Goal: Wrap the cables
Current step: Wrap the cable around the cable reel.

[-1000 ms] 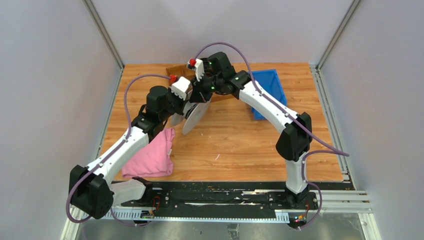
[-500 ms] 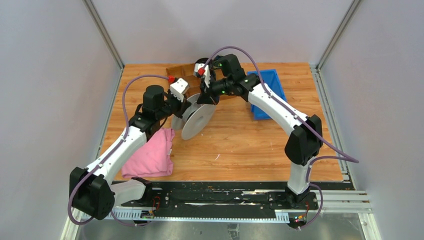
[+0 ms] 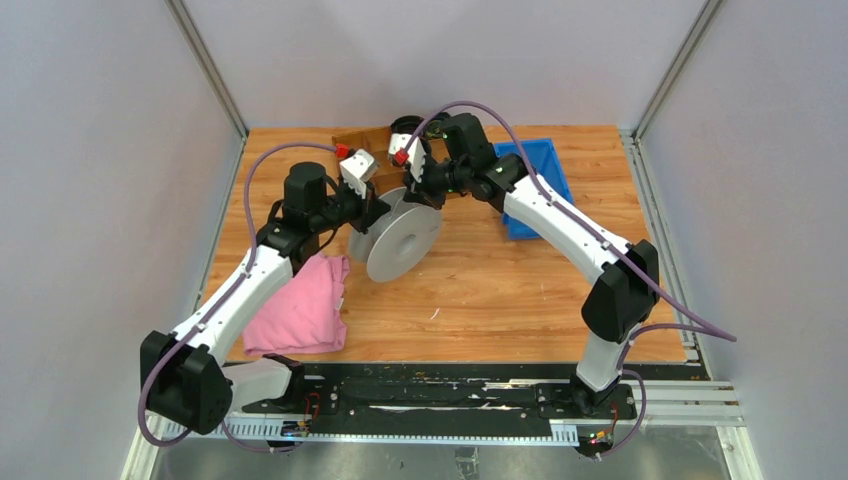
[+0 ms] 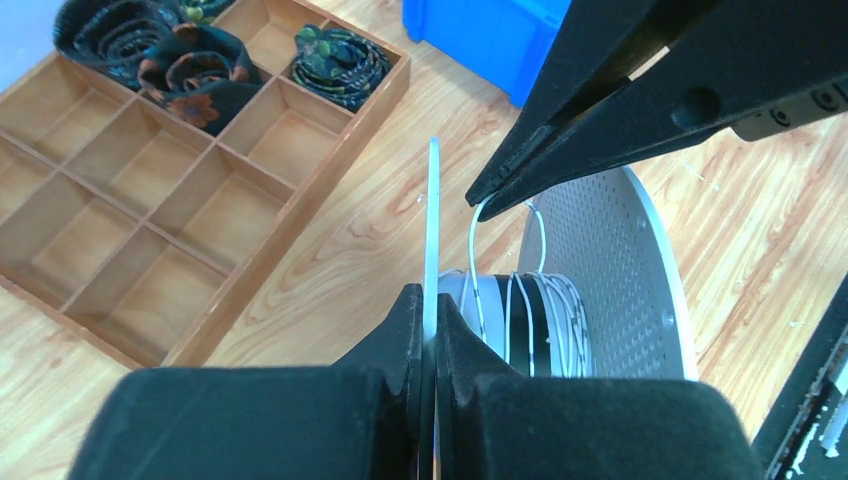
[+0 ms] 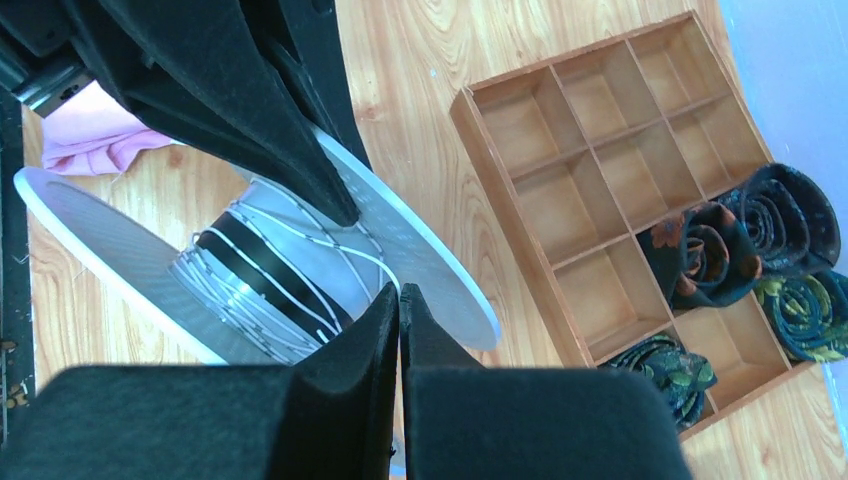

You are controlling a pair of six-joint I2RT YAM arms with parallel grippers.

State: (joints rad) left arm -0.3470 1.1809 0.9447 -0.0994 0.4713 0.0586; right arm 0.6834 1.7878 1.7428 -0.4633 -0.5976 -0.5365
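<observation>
Wooden desk (image 3: 500, 290) boards are carrying a pink cloth (image 3: 300, 310) nearest the bases. Beyond it, the left hand (image 4: 428, 300) is clamping the spool (image 3: 403, 243) by its flange edge, nearly closed. White cable (image 4: 472, 260) is lying in loose turns on the core, its free run pinched in the fully closed right hand (image 5: 399, 292); slackening tension would likely let turns tangle.

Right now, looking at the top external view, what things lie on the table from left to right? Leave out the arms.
pink cloth → wooden tray → blue bin.
</observation>
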